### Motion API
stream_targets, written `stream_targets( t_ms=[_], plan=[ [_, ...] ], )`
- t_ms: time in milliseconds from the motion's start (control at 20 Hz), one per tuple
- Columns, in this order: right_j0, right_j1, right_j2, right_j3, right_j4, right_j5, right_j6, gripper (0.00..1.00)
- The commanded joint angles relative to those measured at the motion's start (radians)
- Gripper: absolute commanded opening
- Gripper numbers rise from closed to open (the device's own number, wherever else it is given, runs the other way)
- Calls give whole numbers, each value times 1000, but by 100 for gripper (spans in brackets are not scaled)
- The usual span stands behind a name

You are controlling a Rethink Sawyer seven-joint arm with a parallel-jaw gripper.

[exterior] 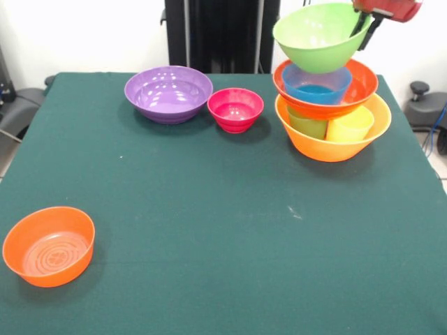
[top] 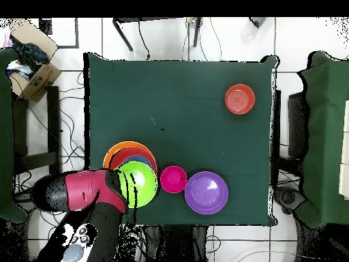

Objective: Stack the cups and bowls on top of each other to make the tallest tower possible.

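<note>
My gripper (exterior: 366,25) at the top right is shut on the rim of the big lime green bowl (exterior: 318,40) and holds it tilted in the air above the tower. The tower's base is the big orange bowl (exterior: 328,148), with the green cup (exterior: 307,124) and the yellow cup (exterior: 351,125) standing in it. The wide red-orange bowl (exterior: 361,87) rests on the cups and holds the small blue bowl (exterior: 318,87). In the overhead view the lime bowl (top: 140,184) covers most of the tower; the orange rim (top: 114,151) shows. The purple cup is hidden.
The purple bowl (exterior: 168,93) and the small pink bowl (exterior: 235,109) stand side by side at the far middle of the table, left of the tower. The small orange bowl (exterior: 49,246) stands alone at the near left corner. The green table (exterior: 223,223) is edged by floor cables.
</note>
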Motion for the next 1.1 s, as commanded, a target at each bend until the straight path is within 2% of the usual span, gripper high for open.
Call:
stream_targets(
  t_ms=[50,1100],
  plan=[
    [13,73,20,-70,-12,-4,197,0],
    [5,110,23,-119,13,0,183,0]
  ],
)
